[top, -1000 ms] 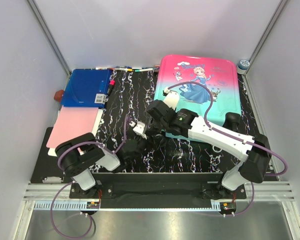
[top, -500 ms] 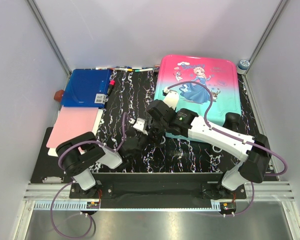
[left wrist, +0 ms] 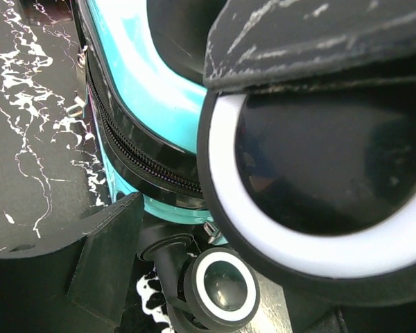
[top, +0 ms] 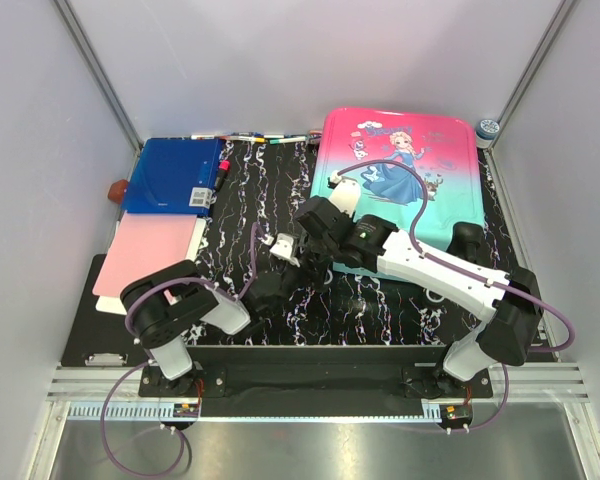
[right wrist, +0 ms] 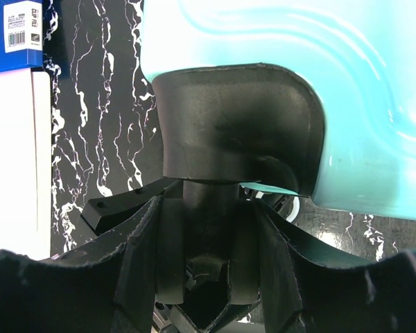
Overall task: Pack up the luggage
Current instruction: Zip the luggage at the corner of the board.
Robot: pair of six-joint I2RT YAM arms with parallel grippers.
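Note:
The luggage (top: pixel 400 170) lies closed and flat at the back right, its pink-to-teal shell with the princess print facing up. My right gripper (top: pixel 314 237) is at its near-left corner. In the right wrist view its fingers (right wrist: pixel 142 263) are shut on the black caster wheel (right wrist: pixel 211 215) under the teal shell (right wrist: pixel 319 83). My left gripper (top: pixel 280 265) sits just left of that corner, open. In the left wrist view a white-ringed wheel (left wrist: pixel 222 288) shows between its fingers, untouched, beside the teal shell and zipper (left wrist: pixel 145 83). A larger wheel (left wrist: pixel 319 159) fills the right.
A blue folder (top: pixel 170 175) and a pink pad (top: pixel 150 250) lie at the left. Markers (top: pixel 250 138) line the back edge, and a red marker (top: pixel 221 177) lies by the folder. A tape roll (top: pixel 488 128) sits at the back right corner. Grey walls close in on three sides.
My left gripper has crept up and back toward the luggage's near-left corner. The right gripper has kept its hold on the wheel, hardly moving.

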